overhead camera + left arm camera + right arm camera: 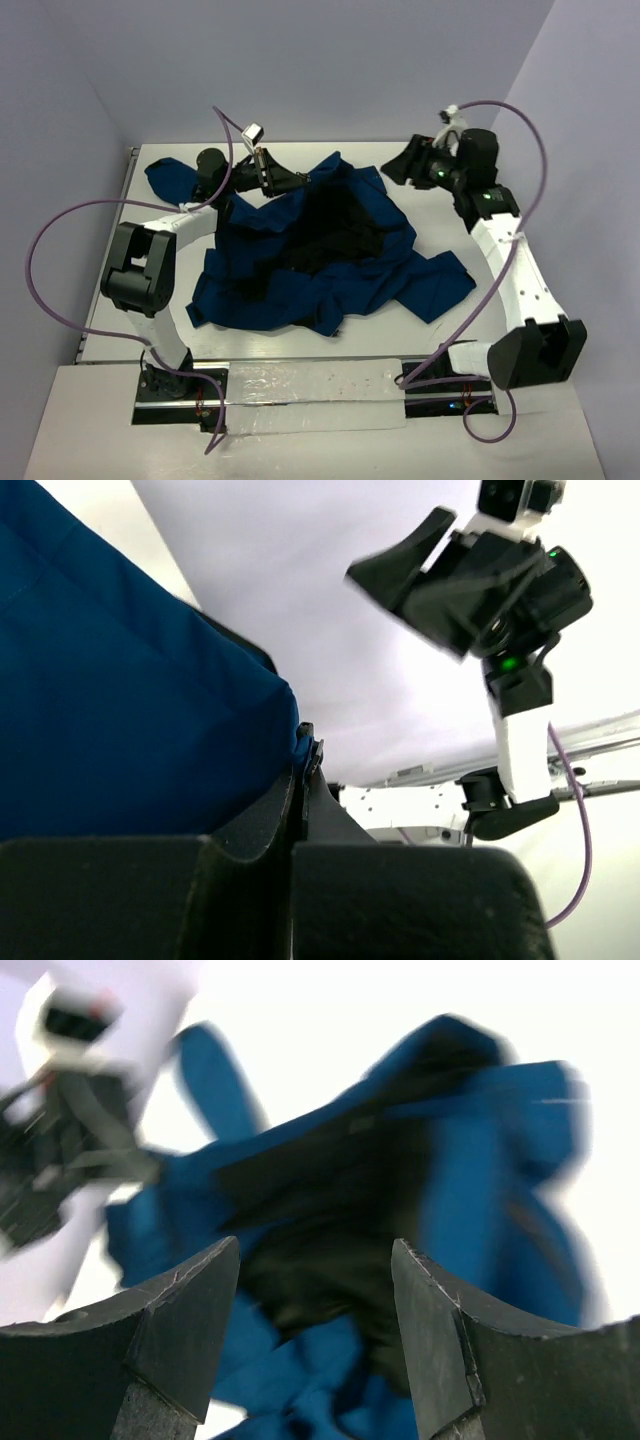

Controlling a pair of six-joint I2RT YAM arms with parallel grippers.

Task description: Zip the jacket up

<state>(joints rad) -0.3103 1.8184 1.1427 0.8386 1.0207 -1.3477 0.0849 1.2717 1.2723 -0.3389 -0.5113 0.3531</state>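
Note:
The jacket (330, 270) lies crumpled in the middle of the table, navy blue with its black lining (335, 235) showing on top. One sleeve (165, 180) reaches toward the far left. My left gripper (298, 182) is at the jacket's far edge. In the left wrist view my left gripper (305, 748) is shut on a fold of the blue jacket (120, 700). My right gripper (395, 168) hovers off the jacket's far right edge. In the right wrist view my right gripper (315, 1250) stands open and empty, the blurred jacket (480, 1180) beyond it.
The white table (360, 345) is walled at the back and both sides. Purple cables (40, 250) loop beside each arm. A pale strip (310, 395) lies between the arm bases. The right arm's gripper (440, 570) shows in the left wrist view.

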